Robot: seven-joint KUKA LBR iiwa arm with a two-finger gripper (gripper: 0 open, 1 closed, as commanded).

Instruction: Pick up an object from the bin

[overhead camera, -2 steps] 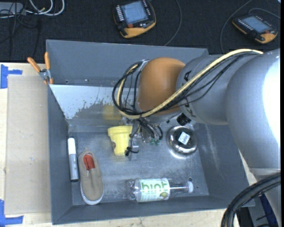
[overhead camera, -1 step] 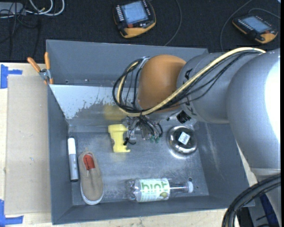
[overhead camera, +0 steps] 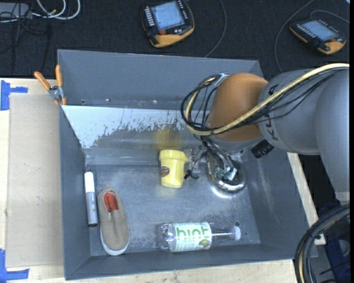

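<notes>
Near the frame's centre, the gripper [overhead camera: 215, 170] is hanging beside a yellow cup [overhead camera: 172, 168].
The cup is lying just left of it, mid-floor of the bin [overhead camera: 106, 128], lengthwise top to bottom; the gripper's opening cannot be told.

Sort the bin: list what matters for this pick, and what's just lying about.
Likely in play: end effector; yellow cup beside it, mid-bin.
Lying about: white marker and beige shoe at left; clear bottle along the near wall.
</notes>
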